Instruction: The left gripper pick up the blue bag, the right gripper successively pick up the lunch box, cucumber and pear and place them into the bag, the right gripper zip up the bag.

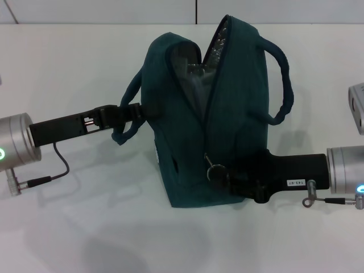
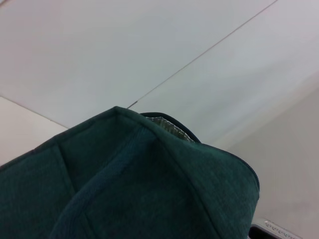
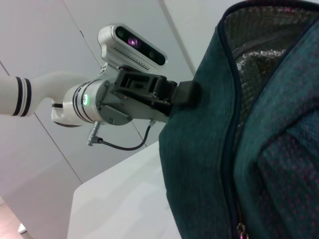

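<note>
The left gripper [image 1: 136, 111] reaches in from the left and is clamped on the bag [image 1: 239, 108] at its upper left side, beside the left handle [image 1: 126, 133], holding it upright on the table [image 1: 85, 227]. The bag sits at centre, its top gaping and showing the silver lining [image 1: 219, 42]. The zipper [image 1: 208, 114] runs down the front face, its long axis near vertical, with the pull [image 1: 215, 169] low on the bag. The right gripper [image 1: 227, 173] is at that pull (jaw state cannot be told). Judgement: the pull lies directly at the right gripper, so closure requires travel upward along the zipper.
</note>
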You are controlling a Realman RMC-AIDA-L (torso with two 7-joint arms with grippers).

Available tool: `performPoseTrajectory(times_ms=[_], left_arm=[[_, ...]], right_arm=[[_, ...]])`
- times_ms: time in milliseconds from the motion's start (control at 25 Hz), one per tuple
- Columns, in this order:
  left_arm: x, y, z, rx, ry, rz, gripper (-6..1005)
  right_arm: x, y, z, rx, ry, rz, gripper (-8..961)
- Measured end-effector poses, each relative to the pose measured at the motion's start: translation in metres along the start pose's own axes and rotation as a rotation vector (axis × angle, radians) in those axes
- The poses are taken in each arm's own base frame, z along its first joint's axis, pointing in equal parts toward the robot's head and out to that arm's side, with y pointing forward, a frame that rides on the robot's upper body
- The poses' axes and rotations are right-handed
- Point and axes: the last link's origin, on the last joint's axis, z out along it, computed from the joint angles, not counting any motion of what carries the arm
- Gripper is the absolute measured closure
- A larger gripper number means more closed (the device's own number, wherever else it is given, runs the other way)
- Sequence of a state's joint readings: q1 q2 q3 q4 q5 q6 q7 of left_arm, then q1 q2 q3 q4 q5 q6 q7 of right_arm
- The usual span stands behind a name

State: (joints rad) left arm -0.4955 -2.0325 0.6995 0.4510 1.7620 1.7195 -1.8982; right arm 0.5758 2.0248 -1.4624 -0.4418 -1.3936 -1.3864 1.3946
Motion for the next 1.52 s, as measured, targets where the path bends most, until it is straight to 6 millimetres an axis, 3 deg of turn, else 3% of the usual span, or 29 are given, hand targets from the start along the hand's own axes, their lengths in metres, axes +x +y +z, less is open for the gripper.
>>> performPoseTrajectory(times_ms=[280, 920, 1520], left_arm=[[0.0, 0.0, 0.0, 0.0, 0.002, 0.001, 855], [0.001, -0.001, -0.004, 0.006, 0.018, -0.002, 843], [0.002, -0.001, -0.005, 0.009, 0.018, -0.003, 831]], right_arm=[[-0.001, -0.003, 0.002, 0.016, 0.008, -0.002, 726], [0.0, -0.004, 0.001, 0.028, 0.009, -0.002, 939], [-0.004, -0.001, -0.015, 0.005, -0.04, 0.004, 937]])
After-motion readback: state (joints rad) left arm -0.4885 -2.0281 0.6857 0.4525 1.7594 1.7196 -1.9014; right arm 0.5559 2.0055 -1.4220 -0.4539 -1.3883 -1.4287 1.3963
